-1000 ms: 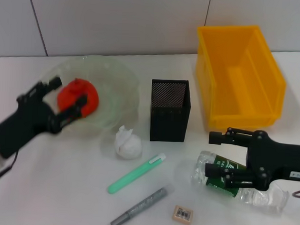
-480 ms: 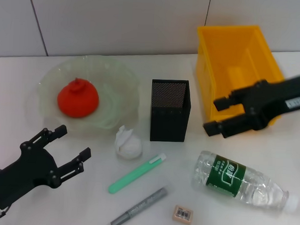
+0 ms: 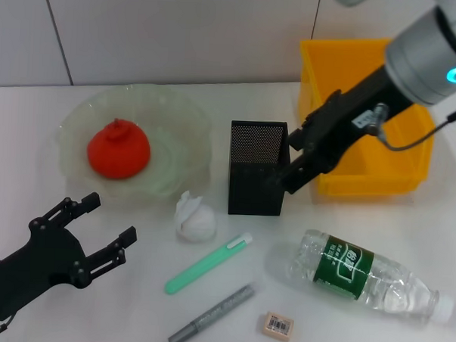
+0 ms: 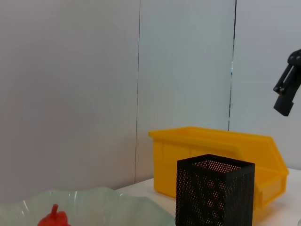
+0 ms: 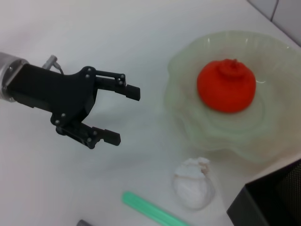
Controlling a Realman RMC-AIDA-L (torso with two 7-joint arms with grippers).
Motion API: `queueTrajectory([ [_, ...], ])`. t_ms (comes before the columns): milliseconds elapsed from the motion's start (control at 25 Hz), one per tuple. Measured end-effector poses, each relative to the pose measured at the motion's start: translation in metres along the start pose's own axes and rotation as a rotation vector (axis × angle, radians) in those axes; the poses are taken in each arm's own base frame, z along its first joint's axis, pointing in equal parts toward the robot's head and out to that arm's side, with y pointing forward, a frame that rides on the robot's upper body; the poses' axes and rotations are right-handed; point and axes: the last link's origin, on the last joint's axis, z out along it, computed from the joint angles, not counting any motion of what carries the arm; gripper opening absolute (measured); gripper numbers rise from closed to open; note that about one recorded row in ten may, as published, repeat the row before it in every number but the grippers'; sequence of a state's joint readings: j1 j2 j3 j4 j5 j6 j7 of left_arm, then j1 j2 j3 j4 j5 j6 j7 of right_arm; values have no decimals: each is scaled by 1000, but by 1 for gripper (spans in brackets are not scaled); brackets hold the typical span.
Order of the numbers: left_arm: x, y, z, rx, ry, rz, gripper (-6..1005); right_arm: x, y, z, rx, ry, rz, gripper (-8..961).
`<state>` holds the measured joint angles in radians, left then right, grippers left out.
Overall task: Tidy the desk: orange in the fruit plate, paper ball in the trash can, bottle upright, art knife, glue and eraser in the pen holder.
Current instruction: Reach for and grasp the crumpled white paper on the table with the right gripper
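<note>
I see the orange resting in the fruit plate. My left gripper hangs near the tabletop in front of the plate, jaws spread and empty. My right gripper is raised beside the pen holder, before the trash can; its jaws are open. The paper ball, bottle lying on its side, and eraser remain on the tabletop.

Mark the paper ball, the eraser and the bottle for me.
paper ball (image 3: 195,218), head view, centre of the wad.
eraser (image 3: 278,325), head view, on its barcode sticker.
bottle (image 3: 345,266), head view, on the green label.
</note>
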<state>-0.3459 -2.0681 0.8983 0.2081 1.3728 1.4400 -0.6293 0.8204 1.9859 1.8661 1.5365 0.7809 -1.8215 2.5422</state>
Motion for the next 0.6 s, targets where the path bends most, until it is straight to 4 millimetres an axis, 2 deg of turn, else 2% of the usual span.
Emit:
queueTrajectory([
  [120,0,0,0,-1,-1,2,829,-23,12,10,8,44,6,794],
  [280,-1,0,0,-13,-13,11,829,-38,19,21,9,82,12,795],
  [320,-1,2,0,-24,-15,13,829,-47,22,30,21,115,15,795],
  [600,1,3,1,-46,-11,27,829,-54,25,50,60,171,28,790],
])
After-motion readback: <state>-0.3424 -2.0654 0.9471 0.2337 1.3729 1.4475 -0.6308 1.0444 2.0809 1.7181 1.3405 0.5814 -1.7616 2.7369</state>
